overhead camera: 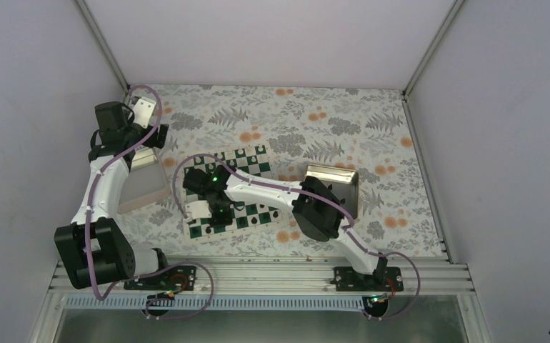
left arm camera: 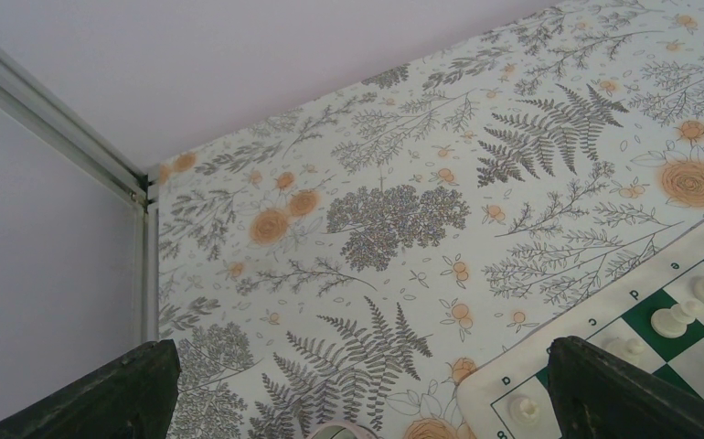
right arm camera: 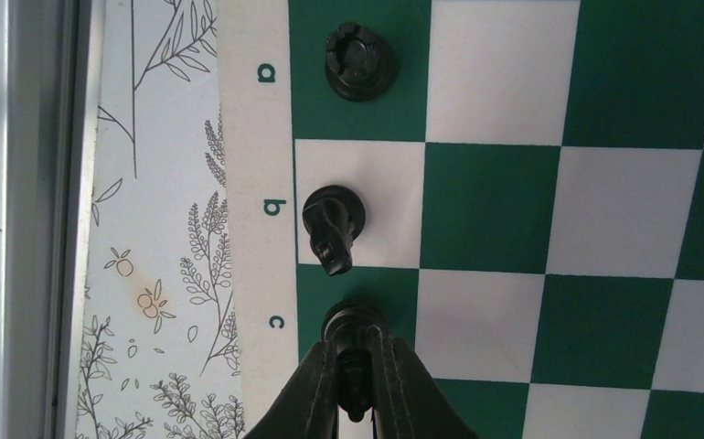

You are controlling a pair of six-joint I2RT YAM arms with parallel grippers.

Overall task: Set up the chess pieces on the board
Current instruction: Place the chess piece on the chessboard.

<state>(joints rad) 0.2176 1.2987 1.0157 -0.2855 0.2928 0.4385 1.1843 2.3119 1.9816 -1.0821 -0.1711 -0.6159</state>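
Black chess piece (right arm camera: 350, 320) pinched between nearly closed jaws of right gripper (right arm camera: 356, 355), on c square of board (right arm camera: 595, 210). Just beyond fingertips: knight (right arm camera: 332, 224) on b, then rook (right arm camera: 357, 61) on a. Left gripper (left arm camera: 364, 352) spread wide above floral cloth (left arm camera: 394, 219), gripping nothing.

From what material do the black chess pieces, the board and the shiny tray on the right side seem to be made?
Black chess pieces: probably moulded plastic, semi-gloss; the rook shows soft highlights.
Board: looks like a thin printed mat, vinyl or paper, matte; it lies flat and carries printed letters.
Tray: apparently metal, polished; its surface reflects the light.
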